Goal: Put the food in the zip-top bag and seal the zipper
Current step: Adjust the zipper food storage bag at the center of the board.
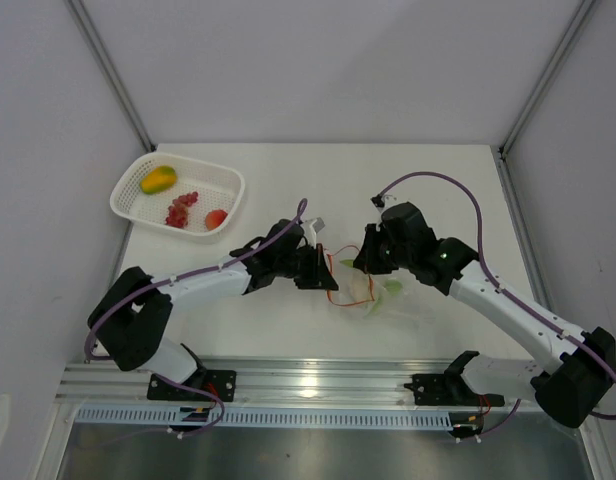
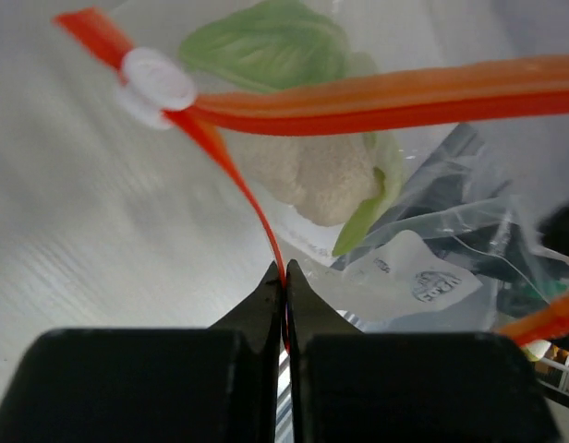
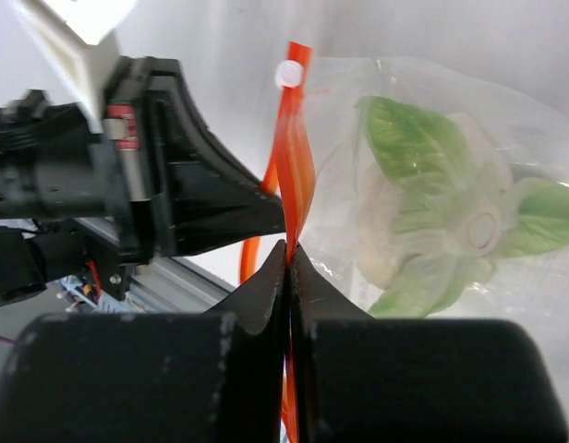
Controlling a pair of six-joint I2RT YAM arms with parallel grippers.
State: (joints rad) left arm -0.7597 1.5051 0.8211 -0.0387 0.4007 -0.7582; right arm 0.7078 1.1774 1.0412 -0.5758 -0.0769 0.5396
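1. The left claw [image 2: 284, 273] and right claw [image 3: 289, 251] were each clamped shut on the zipper [image 2: 377, 97]; it could be torn by overpulling.
2. The zip-top bag [image 1: 381, 300], held over the bench [image 1: 318, 180] with a vegetable [image 3: 423, 185] inside, could be dragged.
3. Fruit [image 1: 181, 210] in the far basket [image 1: 123, 196] could be left unbagged.

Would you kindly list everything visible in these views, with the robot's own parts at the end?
basket: one, white mesh, far-left corner of the table
mango: one, yellow-orange, in the basket
grape bunch: one, red, in the basket
round fruit: one, red-orange, in the basket
zip-top bag: one, clear, mid-table between the arms
vegetable: at least one, white and green, inside the bag
zipper: one, red-orange, along the bag's mouth
slider: one, white, on the zipper
table: one, white, under everything
cables: two, purple, along the arms
left end effector: one, black, shut on the zipper
right end effector: one, black, shut on the zipper
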